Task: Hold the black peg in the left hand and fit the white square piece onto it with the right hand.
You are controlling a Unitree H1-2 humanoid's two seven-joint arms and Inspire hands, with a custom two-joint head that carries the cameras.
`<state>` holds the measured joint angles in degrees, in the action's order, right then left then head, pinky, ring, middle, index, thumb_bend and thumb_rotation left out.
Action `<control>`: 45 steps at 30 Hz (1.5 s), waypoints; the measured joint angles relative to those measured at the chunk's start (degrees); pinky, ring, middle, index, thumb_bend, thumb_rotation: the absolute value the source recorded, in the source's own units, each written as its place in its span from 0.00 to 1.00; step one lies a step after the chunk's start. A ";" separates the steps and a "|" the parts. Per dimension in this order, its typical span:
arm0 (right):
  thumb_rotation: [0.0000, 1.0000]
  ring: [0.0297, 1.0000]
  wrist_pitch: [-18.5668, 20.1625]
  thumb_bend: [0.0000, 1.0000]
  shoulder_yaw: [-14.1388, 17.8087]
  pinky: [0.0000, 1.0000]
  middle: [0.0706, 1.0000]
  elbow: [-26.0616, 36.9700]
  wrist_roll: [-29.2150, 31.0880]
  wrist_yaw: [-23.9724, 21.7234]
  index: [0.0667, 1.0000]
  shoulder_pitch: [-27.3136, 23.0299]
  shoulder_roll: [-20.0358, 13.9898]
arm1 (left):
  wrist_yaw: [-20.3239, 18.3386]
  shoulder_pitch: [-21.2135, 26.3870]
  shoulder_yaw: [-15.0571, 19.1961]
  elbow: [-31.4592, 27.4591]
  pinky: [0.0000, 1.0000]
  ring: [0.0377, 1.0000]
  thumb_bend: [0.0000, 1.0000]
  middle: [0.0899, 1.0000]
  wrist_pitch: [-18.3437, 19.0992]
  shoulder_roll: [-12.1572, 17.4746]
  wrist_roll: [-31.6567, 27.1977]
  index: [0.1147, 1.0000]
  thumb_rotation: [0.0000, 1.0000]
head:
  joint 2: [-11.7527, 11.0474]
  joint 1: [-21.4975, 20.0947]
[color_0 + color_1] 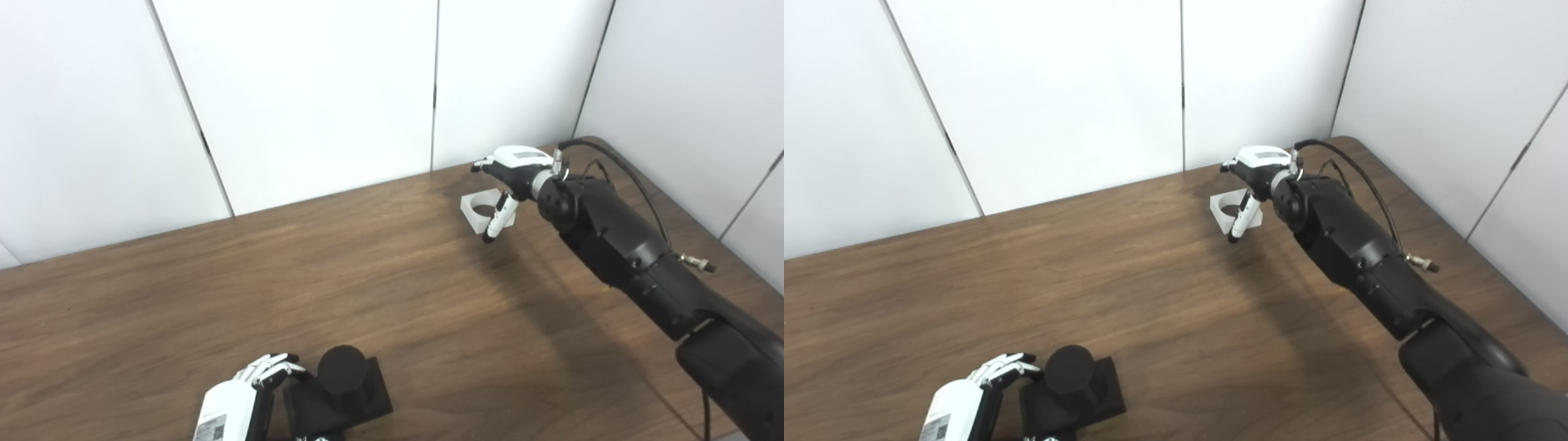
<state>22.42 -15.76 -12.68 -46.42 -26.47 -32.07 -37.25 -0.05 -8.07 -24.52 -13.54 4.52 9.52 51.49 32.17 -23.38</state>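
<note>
— Black peg (342,369) on its square base stood upright at the near edge of the wooden table (367,269), left hand (257,383) beside it, fingers curled at the base; a firm hold I couldn't tell.

— And the white square piece (484,211)?

— Far from the peg, flat on the table; right hand (511,174) was over it, fingers apart, gripping nothing.

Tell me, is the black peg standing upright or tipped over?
Upright. The black peg stands on its square base on the table, round top facing up, with the left hand beside it.
</note>
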 measured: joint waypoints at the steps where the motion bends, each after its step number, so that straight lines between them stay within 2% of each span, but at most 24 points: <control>1: 0.23 1.00 -0.17 0.95 -0.17 0.98 0.97 -0.31 0.00 0.08 0.91 -0.15 0.00 | 0.00 0.00 0.02 0.00 0.77 0.83 0.51 0.76 -0.01 0.01 0.00 0.42 0.04 | 0.00 0.09; 11: 0.24 1.00 -0.43 0.94 -1.59 0.97 0.97 -3.79 -0.03 1.00 0.90 -1.58 0.63 | 0.00 0.00 0.07 -0.01 0.77 0.83 0.51 0.76 -0.18 0.08 -0.01 0.42 0.04 | 0.09 0.35; 31: 0.25 1.00 -0.35 0.86 -4.86 0.97 0.96 -5.61 -0.48 1.03 0.73 -2.57 0.45 | 0.00 -0.03 0.17 -0.04 0.77 0.83 0.51 0.75 -0.24 0.08 -0.09 0.42 0.04 | 0.61 1.23; 45: 0.27 1.00 -0.40 0.85 -5.50 0.95 0.94 -5.58 -1.68 0.79 0.73 -2.56 -0.13 | 0.00 -0.03 0.21 -0.06 0.76 0.83 0.51 0.76 -0.26 0.10 -0.28 0.42 0.04 | 0.97 1.14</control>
<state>22.02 -21.26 -18.26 -48.10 -25.69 -34.63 -37.38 -0.06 -8.10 -24.31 -13.61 4.26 9.62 51.21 33.13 -22.24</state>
